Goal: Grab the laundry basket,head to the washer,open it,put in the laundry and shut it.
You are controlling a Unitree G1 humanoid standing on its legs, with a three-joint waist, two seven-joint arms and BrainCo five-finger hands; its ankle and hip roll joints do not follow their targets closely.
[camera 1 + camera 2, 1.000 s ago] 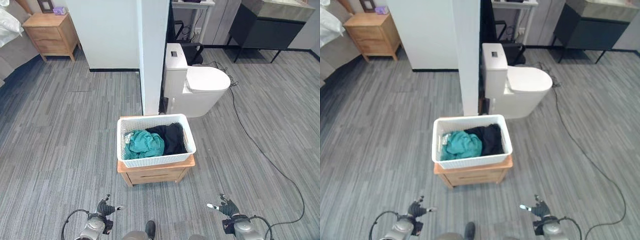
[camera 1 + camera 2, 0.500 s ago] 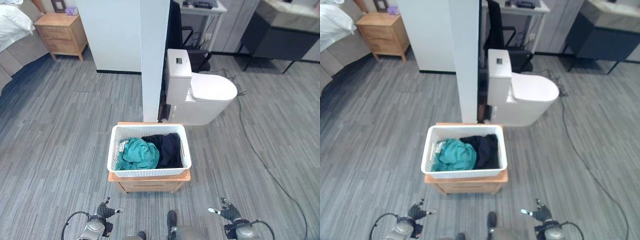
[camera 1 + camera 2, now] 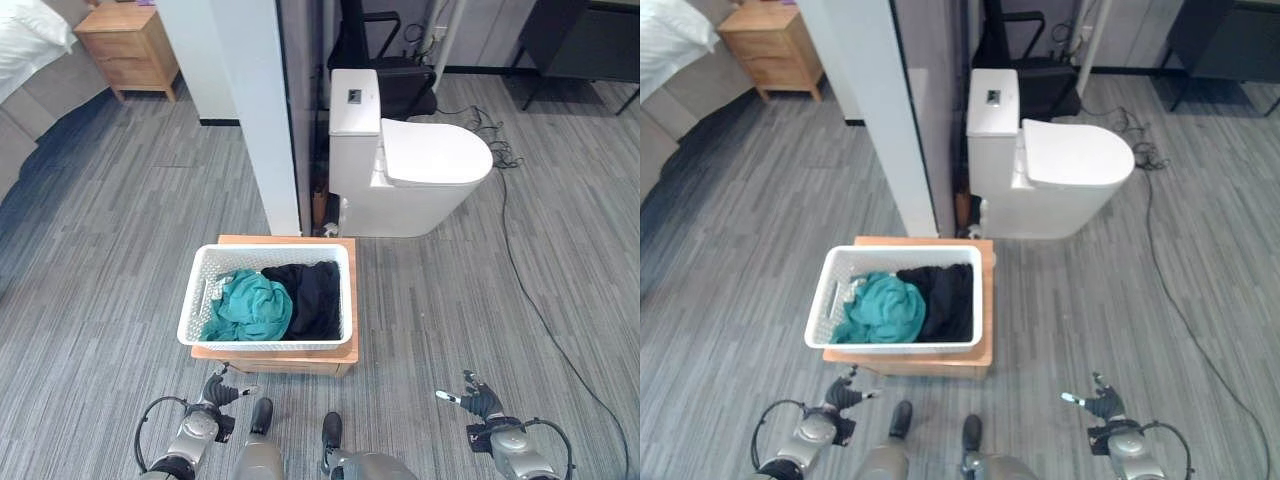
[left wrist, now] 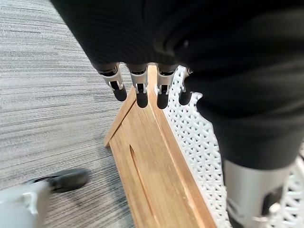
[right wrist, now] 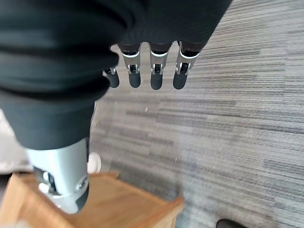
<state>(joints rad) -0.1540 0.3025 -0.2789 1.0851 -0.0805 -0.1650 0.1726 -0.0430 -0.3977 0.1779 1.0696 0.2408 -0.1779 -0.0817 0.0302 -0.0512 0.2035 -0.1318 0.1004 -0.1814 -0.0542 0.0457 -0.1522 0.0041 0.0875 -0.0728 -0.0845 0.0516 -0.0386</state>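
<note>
A white laundry basket (image 3: 268, 300) of teal and black clothes sits on a low wooden stand (image 3: 345, 300) ahead; both robot hands, left (image 3: 216, 392) and right (image 3: 478, 403), hang low with fingers relaxed, and should reach evenly for opposite rims.

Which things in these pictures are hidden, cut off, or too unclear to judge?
- Laundry basket: head views; what lies under the teal cloth and black cloth is covered by them.
- Wooden stand: head views; the basket hides most of its top.
- Bedside table: head views; cut off by the upper edge.
- Washer: cannot be located.
</note>
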